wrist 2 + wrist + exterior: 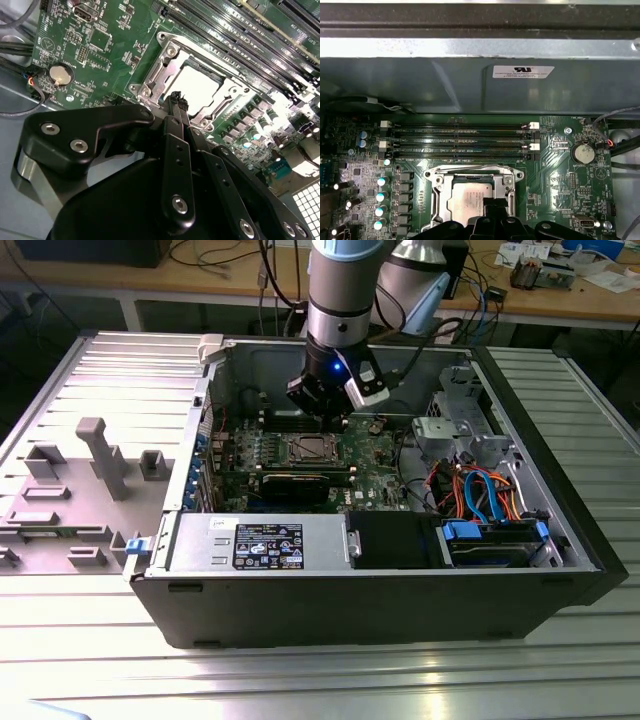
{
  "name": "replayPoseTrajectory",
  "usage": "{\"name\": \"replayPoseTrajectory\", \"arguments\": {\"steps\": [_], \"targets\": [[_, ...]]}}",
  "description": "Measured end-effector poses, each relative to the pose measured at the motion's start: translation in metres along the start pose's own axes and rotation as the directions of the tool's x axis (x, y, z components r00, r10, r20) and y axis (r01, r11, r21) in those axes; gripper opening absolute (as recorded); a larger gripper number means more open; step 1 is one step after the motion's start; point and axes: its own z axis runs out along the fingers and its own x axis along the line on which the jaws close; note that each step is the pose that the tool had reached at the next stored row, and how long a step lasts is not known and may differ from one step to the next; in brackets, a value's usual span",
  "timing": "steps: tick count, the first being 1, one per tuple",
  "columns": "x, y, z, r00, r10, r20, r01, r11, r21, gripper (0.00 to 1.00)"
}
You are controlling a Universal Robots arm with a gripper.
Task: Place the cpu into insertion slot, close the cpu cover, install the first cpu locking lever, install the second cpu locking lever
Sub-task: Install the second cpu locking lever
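Observation:
The cpu lies flat in the insertion slot on the green motherboard, its silver top showing through the window of the cpu cover. The cover lies down around the chip. In the first wrist view the cpu and the cover sit just beyond my fingertips. My black gripper hovers over one edge of the socket, shut with nothing between its fingers. In the exterior view the gripper hangs just behind the socket. I cannot tell how the locking levers stand.
Long black memory slots run beside the socket, with the grey case wall behind them. A coin battery sits on the board. A drive cage with coloured cables and a power supply crowd the case.

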Motion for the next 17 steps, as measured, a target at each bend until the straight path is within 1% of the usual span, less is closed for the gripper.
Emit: {"name": "replayPoseTrajectory", "arguments": {"steps": [5,7,8,9,10,14,17], "targets": [[0.0000,-0.0001,0.0000,1.0000,0.000,0.0000,0.000,1.0000,0.0002,0.11],[-0.0001,-0.0001,0.0000,1.0000,0.000,0.0000,0.000,1.0000,0.0039,0.11],[0.0000,-0.0001,0.0000,1.0000,0.000,-0.0001,0.000,1.0000,0.0098,0.11],[0.0000,0.0000,0.0000,1.0000,0.000,-0.0003,0.000,0.9996,0.0285,0.11],[0.0000,0.0000,0.0000,1.0000,0.000,-0.0005,0.000,0.9990,0.0447,0.11],[0.0000,0.0000,0.0000,1.0000,0.000,-0.0005,0.000,0.9989,0.0478,0.11],[0.0000,0.0002,-0.0017,1.0000,0.000,-0.0006,0.000,0.9986,0.0531,0.11]]}}
